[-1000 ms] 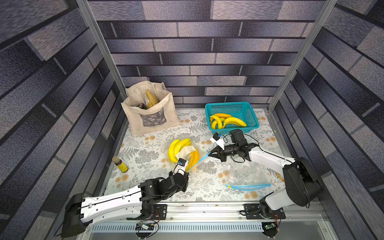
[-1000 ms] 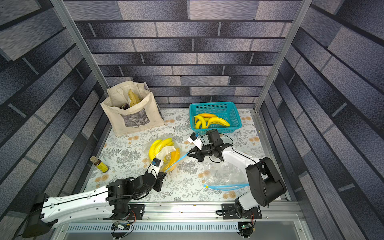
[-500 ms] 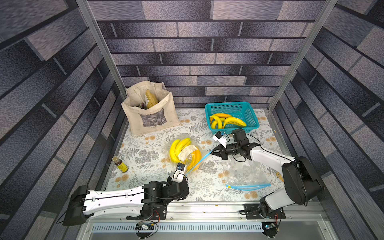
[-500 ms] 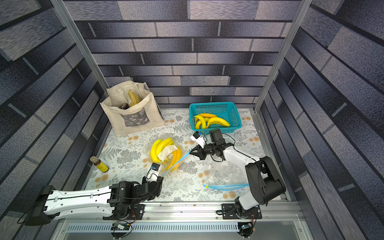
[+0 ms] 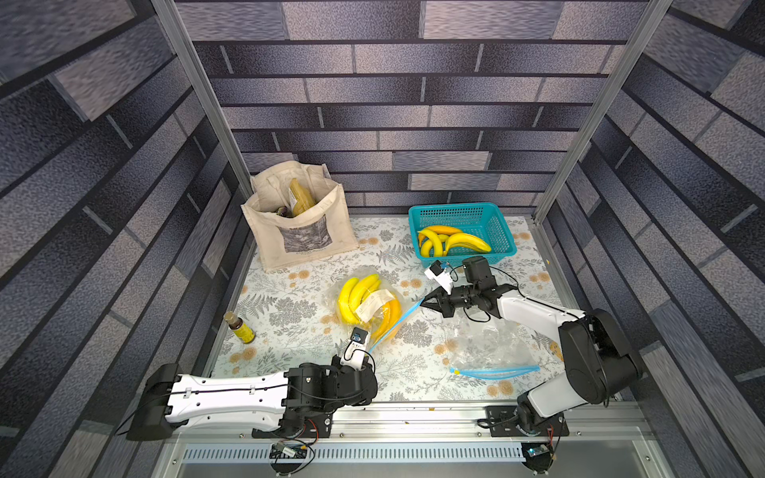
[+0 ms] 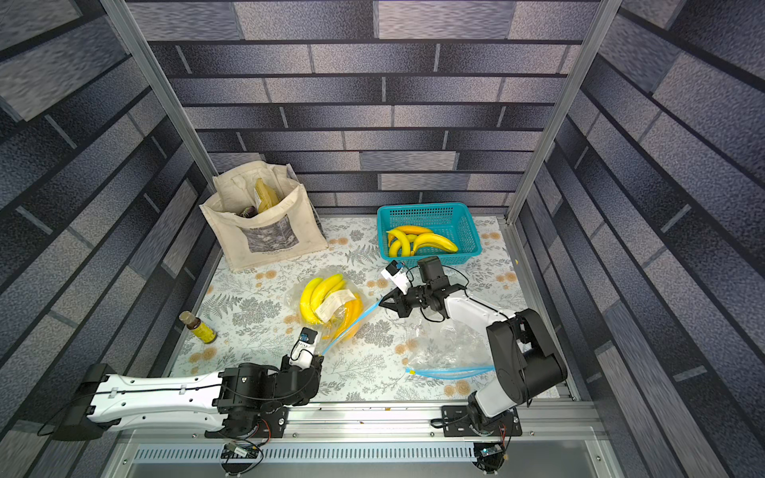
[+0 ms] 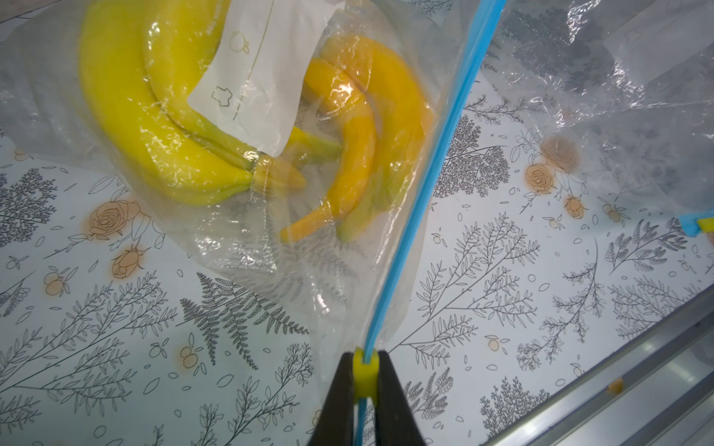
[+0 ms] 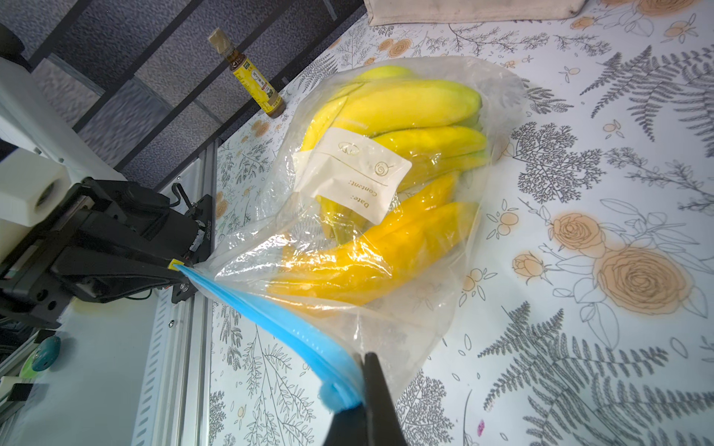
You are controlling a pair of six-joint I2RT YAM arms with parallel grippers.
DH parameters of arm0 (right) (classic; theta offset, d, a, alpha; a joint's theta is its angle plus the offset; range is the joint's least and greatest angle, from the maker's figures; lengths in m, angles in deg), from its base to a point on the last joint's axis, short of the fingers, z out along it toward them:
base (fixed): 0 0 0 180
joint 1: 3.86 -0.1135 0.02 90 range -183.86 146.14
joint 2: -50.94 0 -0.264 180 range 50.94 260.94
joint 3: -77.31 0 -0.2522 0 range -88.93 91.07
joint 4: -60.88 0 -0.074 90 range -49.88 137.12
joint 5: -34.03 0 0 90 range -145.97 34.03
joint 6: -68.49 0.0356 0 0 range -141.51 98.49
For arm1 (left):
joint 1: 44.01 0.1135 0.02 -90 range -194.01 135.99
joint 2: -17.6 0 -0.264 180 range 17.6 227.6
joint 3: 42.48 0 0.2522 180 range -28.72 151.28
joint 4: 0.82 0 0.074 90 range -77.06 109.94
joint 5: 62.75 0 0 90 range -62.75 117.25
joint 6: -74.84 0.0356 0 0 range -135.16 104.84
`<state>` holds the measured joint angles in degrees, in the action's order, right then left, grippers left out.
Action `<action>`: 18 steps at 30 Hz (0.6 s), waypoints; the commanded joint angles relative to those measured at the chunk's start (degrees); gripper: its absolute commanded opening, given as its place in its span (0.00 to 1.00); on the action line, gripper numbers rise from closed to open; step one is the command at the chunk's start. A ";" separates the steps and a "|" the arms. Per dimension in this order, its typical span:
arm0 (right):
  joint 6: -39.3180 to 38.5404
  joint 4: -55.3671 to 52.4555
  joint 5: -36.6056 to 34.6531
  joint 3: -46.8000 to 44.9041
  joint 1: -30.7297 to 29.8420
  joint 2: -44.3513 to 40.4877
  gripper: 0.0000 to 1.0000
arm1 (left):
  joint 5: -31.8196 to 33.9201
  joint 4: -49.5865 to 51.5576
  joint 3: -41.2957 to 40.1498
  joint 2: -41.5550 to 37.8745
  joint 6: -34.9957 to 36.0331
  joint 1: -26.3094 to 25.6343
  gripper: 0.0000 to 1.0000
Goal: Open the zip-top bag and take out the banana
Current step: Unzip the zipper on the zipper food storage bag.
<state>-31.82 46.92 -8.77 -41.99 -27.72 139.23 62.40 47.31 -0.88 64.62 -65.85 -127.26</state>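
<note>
**Zip strip stretched taut between both tools**

On the worktop (image 5: pixel 298 318) the zip-top bag (image 5: pixel 374 308) lies mid-field, bananas (image 5: pixel 352 294) inside it. I have its blue zip strip (image 7: pixel 419 185) pulled taut between the arms so the track runs straight. My right tool (image 8: pixel 363 378) is clamped on the strip's far end as an anchor; my left tool (image 7: pixel 365 359) pinches the yellow slider (image 7: pixel 364 380) at the near end. Whether the seal has parted, I cannot tell.

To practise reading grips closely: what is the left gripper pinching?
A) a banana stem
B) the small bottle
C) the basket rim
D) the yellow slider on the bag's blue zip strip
D: in the left wrist view the left gripper is closed on the yellow slider riding the blue zip strip.
</note>
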 commanded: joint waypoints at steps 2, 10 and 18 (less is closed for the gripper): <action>1.35 4.77 -9.18 1.23 3.75 0.59 0.00 | 0.30 12.22 1.73 1.69 -4.26 -2.43 0.07; 1.89 4.61 -5.33 1.23 3.74 0.86 0.00 | 5.39 12.31 3.95 2.64 -4.88 -4.86 0.29; 0.75 2.53 1.57 1.39 3.01 0.74 0.00 | 10.66 -4.91 6.93 -4.00 19.99 -0.53 0.72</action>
<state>-30.53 49.36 -10.10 -41.95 -24.15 139.53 70.58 49.25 3.55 62.33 -58.03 -130.64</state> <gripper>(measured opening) 0.046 0.713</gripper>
